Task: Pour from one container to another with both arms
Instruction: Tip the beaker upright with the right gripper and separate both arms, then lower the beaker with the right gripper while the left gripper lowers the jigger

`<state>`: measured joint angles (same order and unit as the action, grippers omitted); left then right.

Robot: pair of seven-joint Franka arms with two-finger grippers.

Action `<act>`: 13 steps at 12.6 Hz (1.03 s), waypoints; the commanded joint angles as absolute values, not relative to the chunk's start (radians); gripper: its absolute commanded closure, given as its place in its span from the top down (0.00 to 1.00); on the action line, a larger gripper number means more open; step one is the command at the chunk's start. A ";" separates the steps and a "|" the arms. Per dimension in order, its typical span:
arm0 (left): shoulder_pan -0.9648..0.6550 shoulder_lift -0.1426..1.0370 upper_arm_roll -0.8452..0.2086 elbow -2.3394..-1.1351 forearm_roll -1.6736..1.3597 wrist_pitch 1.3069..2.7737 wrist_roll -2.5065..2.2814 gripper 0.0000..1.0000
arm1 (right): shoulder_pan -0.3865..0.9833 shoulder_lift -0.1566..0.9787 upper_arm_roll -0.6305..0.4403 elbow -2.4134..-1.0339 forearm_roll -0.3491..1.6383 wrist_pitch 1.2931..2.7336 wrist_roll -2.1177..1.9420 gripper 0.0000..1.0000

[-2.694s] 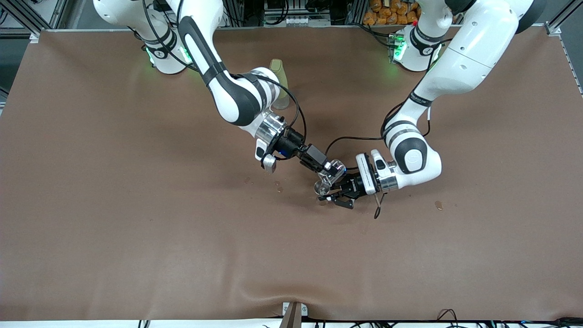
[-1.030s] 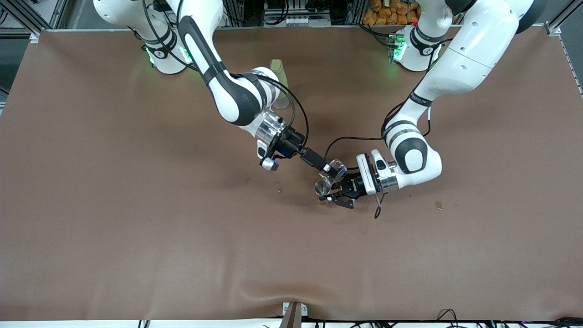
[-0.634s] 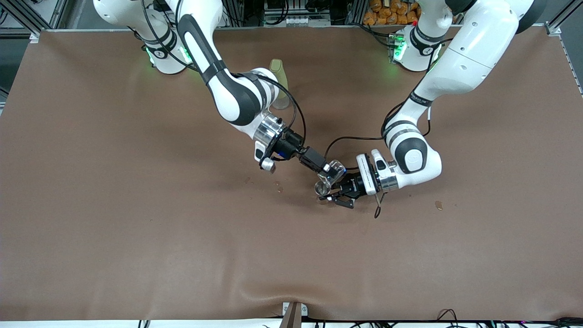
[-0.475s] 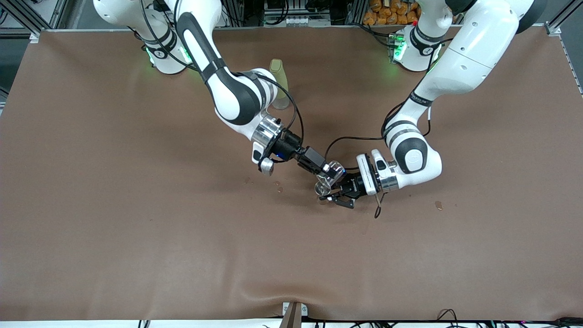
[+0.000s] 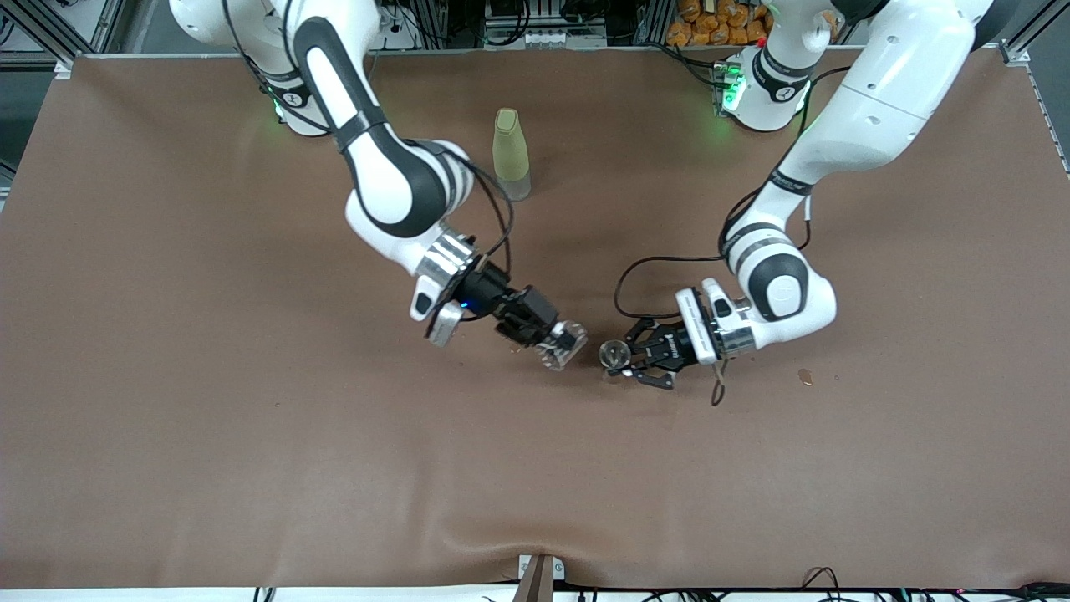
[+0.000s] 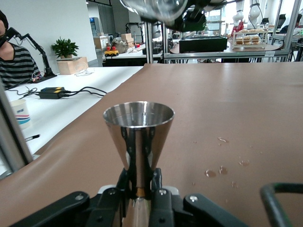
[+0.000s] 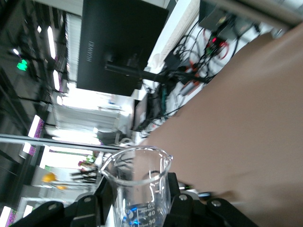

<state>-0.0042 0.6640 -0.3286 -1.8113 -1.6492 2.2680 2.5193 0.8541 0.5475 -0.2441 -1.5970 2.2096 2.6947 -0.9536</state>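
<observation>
Since the earlier frames both arms have drawn apart: the right hand [image 5: 558,344] has swung away toward the lower left of the front view with its beaker [image 5: 562,354], and the left hand [image 5: 633,358] has shifted slightly toward the frame's right with the jigger [image 5: 613,354]. Beaker and jigger, formerly overlapping, now sit near each other with a gap between them, just below the middle of the frame.

The right hand is clamped on the clear beaker [image 7: 138,182], which is tipped over the worktop [image 5: 167,418]. The left hand is clamped on the waist of the steel jigger [image 6: 138,137], which stands upright in the left wrist view, its upper cone open to the top.

A yellow-green bottle [image 5: 511,163] stands upright in the upper middle of the front view, well apart from both hands. Small wet spots [image 6: 215,171] dot the worktop near the jigger.
</observation>
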 commanded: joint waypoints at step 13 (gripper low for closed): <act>0.604 0.609 -0.333 -1.994 -1.109 1.772 2.503 0.00 | 0.039 0.459 -0.230 -1.913 1.309 1.683 -1.650 0.16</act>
<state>0.5423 0.5952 -0.3209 -1.9818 -1.1386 1.8033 2.5114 0.1040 0.4780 -0.2552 -1.9008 1.4030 1.7017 -1.5447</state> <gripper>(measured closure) 0.793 0.502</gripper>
